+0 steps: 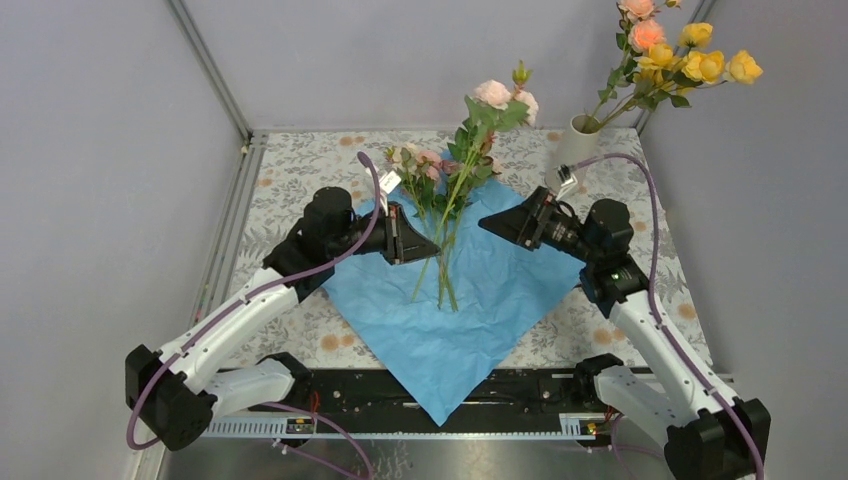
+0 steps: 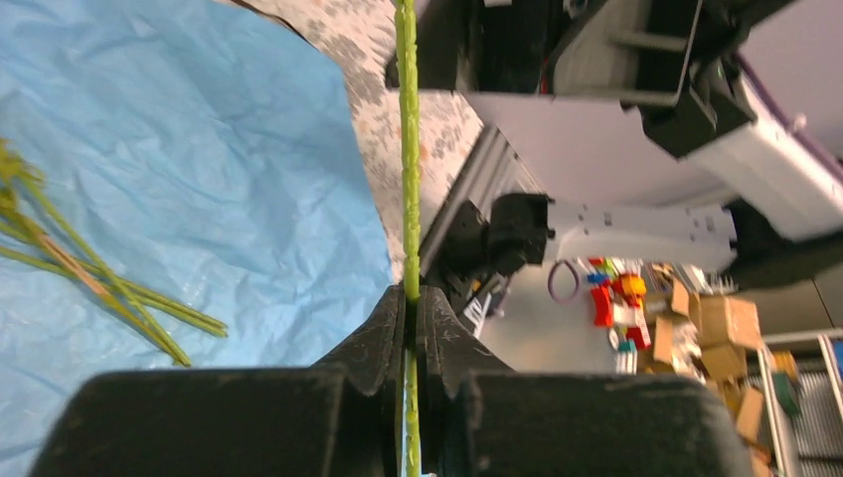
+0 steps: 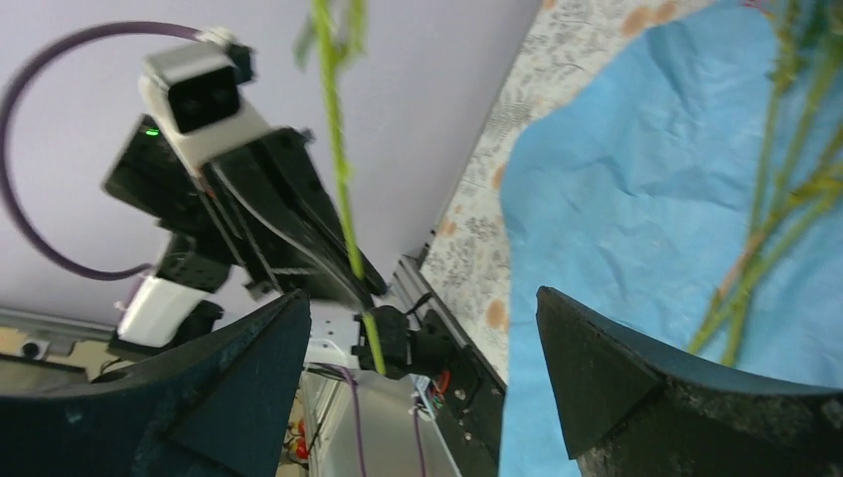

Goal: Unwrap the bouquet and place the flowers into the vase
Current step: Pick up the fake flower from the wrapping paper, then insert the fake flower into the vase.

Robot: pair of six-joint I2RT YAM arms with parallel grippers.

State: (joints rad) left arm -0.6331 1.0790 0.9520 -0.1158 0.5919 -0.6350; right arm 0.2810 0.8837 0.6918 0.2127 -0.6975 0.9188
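Observation:
The bouquet lies unwrapped: its blue paper (image 1: 470, 300) is spread flat, with a few pink flowers (image 1: 415, 160) and their stems (image 2: 109, 293) lying on it. My left gripper (image 1: 433, 247) is shut on the green stem (image 2: 409, 149) of one pink rose (image 1: 495, 95), holding it upright above the paper. My right gripper (image 1: 486, 222) stands open just right of that stem (image 3: 336, 169), not touching it; its fingers (image 3: 587, 348) are wide apart. The beige vase (image 1: 577, 140) at the back right holds yellow and pink roses (image 1: 690, 60).
A floral tablecloth (image 1: 300, 170) covers the table, which has grey walls on three sides. A metal rail (image 1: 420, 425) runs along the near edge between the arm bases. The vase stands close to the back right corner post.

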